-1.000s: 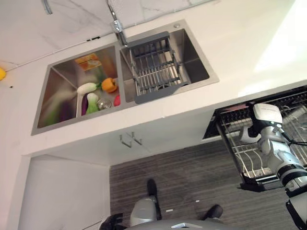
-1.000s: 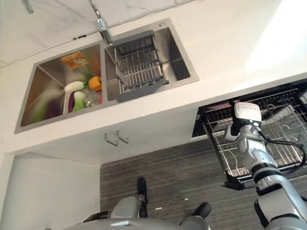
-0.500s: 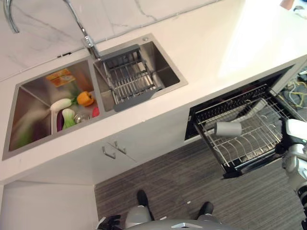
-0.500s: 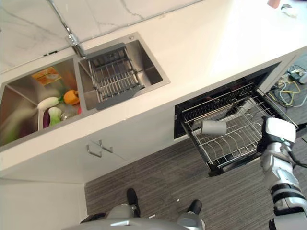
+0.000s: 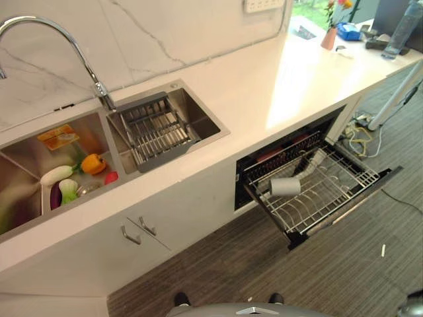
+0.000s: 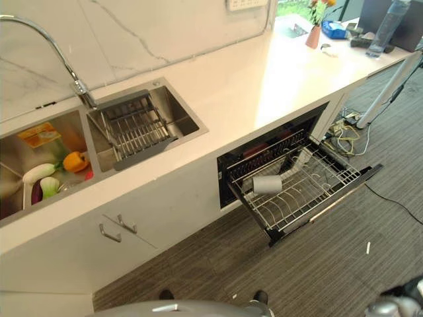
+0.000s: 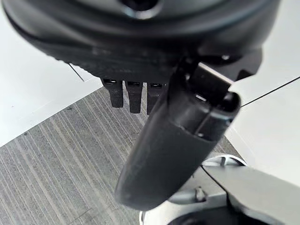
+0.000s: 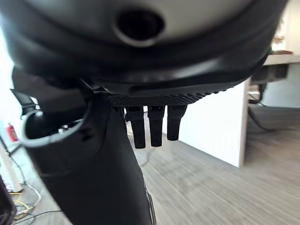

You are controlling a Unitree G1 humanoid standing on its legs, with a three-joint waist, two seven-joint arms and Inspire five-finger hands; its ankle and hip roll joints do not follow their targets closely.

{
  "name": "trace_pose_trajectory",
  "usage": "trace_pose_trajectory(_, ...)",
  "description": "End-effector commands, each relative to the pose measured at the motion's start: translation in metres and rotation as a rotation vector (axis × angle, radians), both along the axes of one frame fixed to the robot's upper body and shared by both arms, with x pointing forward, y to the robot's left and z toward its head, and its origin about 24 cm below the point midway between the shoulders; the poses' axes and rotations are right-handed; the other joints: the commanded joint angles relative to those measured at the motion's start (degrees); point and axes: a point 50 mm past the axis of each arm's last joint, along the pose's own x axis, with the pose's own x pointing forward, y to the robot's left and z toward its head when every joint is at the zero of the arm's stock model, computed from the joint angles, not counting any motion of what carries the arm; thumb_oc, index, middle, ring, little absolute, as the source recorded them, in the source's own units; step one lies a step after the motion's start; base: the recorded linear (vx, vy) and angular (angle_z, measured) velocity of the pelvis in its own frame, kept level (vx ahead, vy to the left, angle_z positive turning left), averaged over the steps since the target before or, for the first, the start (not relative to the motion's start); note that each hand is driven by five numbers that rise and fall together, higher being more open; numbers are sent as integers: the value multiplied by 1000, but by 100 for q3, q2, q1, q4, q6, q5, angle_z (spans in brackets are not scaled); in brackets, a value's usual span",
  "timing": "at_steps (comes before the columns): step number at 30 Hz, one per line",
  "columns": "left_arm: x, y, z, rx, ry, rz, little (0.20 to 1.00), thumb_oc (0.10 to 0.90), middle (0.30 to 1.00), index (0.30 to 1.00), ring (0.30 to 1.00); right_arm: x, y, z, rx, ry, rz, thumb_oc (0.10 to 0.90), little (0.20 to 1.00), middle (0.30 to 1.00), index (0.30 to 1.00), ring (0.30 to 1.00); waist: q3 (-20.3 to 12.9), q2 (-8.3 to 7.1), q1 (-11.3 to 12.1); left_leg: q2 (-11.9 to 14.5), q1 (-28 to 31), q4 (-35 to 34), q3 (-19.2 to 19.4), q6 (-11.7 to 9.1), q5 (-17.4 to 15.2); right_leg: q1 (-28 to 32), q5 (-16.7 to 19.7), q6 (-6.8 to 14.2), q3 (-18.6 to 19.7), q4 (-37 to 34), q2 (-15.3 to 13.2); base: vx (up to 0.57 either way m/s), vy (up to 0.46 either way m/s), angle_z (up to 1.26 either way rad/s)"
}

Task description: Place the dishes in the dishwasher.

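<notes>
Looking down from the left eye view, the dishwasher rack is standing pulled out below the worktop at the right, and a pale cup is lying on its side on the wires near the rack's left end. Remaining dishes are sitting far to the left in the left sink basin: a white piece, a green-and-white one and an orange item, crowded together. A grey drainer basket is filling the right basin beside the tap.

Turning to the right eye view, the same layout is showing, with the cup resting in the rack and the sink items well apart from it along the worktop.

Moving to the left wrist view, the left hand is hanging over the striped floor, fingers straight and relaxed, holding nothing.

Ending with the right wrist view, the right hand is likewise hanging free, fingers straight, empty.

Judging from this, the next fetch is starting: the robot should be stepping left until the basin is within reach, then lowering 1 hand onto the topmost loose vegetable, avoiding the tap and the basin wall, and closing only once the fingers are around it.
</notes>
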Motion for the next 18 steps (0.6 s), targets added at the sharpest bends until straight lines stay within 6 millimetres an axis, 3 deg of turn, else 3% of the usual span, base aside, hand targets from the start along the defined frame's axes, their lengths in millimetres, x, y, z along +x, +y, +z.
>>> trace_pose_trajectory(1,37,-11,0,-20,-107,-7,900,800,900,900,900,70,-7,40,-110,-222,186,400,300,300,300,300,123,55,159,9,-203,140,-125,51,-77,537,-941,194,3,110,-6,13,3,-18)
trace_pose_trajectory(4,33,-6,1,4,-102,-8,900,800,900,900,900,109,27,33,-26,-227,387,400,300,300,300,300,149,85,276,-58,-235,139,-188,62,-94,561,-927,205,-78,107,-58,17,27,-3)
trace_pose_trajectory(8,30,1,2,22,-100,-4,900,800,900,900,900,139,44,39,-1,-247,512,400,300,300,300,300,193,118,409,-152,-319,136,-291,81,-101,588,-898,225,-194,109,-133,-7,47,16)
trace_pose_trajectory(9,29,6,3,38,-100,-9,900,800,900,900,900,160,52,50,-9,-271,594,400,300,300,300,300,260,146,559,-230,-423,136,-397,91,-100,596,-863,243,-292,118,-197,-37,60,28)
trace_pose_trajectory(10,29,6,3,38,-102,-8,900,800,900,900,900,161,52,50,-9,-272,596,400,300,300,300,300,265,146,540,-236,-432,137,-408,94,-99,596,-862,247,-304,118,-201,-58,45,31)
trace_pose_trajectory(13,32,12,5,58,-113,-15,900,800,900,900,900,190,60,72,-46,-322,681,400,300,300,300,300,380,170,777,-346,-671,139,-609,116,-52,582,-805,270,-507,137,-298,-63,46,48)
trace_pose_trajectory(14,37,13,6,61,-121,-27,900,800,900,900,900,209,61,92,-88,-358,721,400,300,300,300,300,450,189,952,-433,-894,140,-803,132,-4,560,-770,293,-694,152,-368,-70,50,53)
trace_pose_trajectory(15,37,13,6,61,-122,-27,900,800,900,900,900,210,61,92,-88,-358,722,400,300,300,300,300,450,190,945,-435,-898,140,-808,133,-3,560,-770,293,-699,152,-368,-71,61,68)
trace_pose_trajectory(16,38,15,6,68,-125,-34,900,800,900,900,900,224,63,110,-127,-393,762,400,300,300,300,300,506,203,1133,-483,-1039,136,-945,138,37,565,-733,305,-870,168,-426,-19,31,64)
trace_pose_trajectory(17,39,15,6,68,-127,-33,900,800,900,900,900,224,63,111,-128,-394,762,400,300,300,300,300,508,207,1110,-491,-1056,138,-967,142,41,565,-731,309,-894,167,-427,-23,75,53)
trace_pose_trajectory(18,40,16,7,73,-129,-43,900,800,900,900,900,236,64,128,-172,-423,792,400,300,300,300,300,557,205,1273,-541,-1206,140,-1087,149,76,559,-708,324,-1028,195,-476,-3,47,45)
